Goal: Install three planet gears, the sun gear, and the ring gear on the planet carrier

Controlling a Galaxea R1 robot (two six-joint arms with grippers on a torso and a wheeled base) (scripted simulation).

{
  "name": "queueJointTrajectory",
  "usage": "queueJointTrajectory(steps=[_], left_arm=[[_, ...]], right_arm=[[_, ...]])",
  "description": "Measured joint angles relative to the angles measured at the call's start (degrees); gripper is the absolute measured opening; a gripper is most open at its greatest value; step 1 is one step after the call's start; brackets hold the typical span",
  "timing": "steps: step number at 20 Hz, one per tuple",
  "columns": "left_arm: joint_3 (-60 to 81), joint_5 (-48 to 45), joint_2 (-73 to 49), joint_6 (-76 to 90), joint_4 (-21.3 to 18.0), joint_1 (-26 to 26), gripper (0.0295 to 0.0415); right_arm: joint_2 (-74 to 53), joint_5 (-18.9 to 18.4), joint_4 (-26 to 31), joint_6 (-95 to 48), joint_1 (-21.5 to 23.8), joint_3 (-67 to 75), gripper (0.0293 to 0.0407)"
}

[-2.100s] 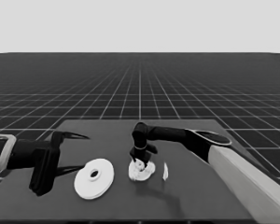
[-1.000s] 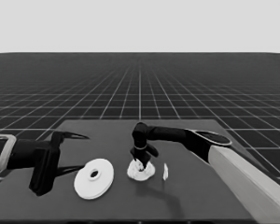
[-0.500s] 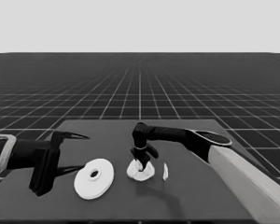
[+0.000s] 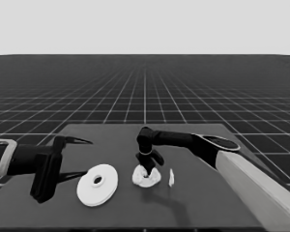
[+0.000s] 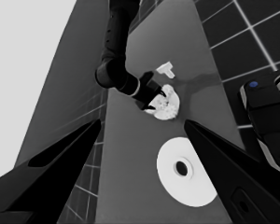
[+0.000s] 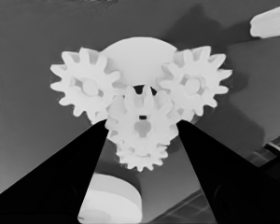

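Observation:
My right gripper hangs over the planet carrier, the smaller round part, at mid-table. In the right wrist view its fingers are shut on a small toothed gear, the sun gear, held over the carrier's centre. Planet gears sit on the carrier on two sides, and a third shows behind the held one. The ring gear, the larger round part, lies flat to the left. My left gripper waits open over the table's left end.
A thin white piece lies just right of the carrier. The right arm's pale grey part fills the lower right corner. Dark machinery with blue lights shows past the table's edge in the left wrist view.
Hardly anything: my right gripper stays over the carrier with only a slight shift. The left arm and the ring gear have not moved.

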Motion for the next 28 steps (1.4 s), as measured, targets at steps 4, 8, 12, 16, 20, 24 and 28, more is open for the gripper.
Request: queueJointTrajectory(steps=[4,8,12,16,20,24,28], left_arm=[[0.0,0.0,0.0,0.0,0.0,0.0,0.0385],[0.0,0.0,0.0,0.0,0.0,0.0,0.0385],[0.0,0.0,0.0,0.0,0.0,0.0,0.0385],[0.0,0.0,0.0,0.0,0.0,0.0,0.0385],[0.0,0.0,0.0,0.0,0.0,0.0,0.0385],[0.0,0.0,0.0,0.0,0.0,0.0,0.0385],[0.0,0.0,0.0,0.0,0.0,0.0,0.0385]], right_arm=[[0.0,0.0,0.0,2.4,0.0,0.0,0.0309],[0.0,0.0,0.0,4.17,-0.02,0.0,0.0369],[0.0,0.0,-0.01,4.43,-0.03,-0.01,0.0384],[0.0,0.0,-0.01,4.45,-0.03,-0.01,0.0385],[-0.86,-2.28,5.64,-45.7,6.89,3.94,0.0386],[-0.95,-2.23,6.49,-52.11,7.71,4.14,0.0385],[-41.04,11.2,-13.48,-91.48,-6.13,50.73,0.0395]])
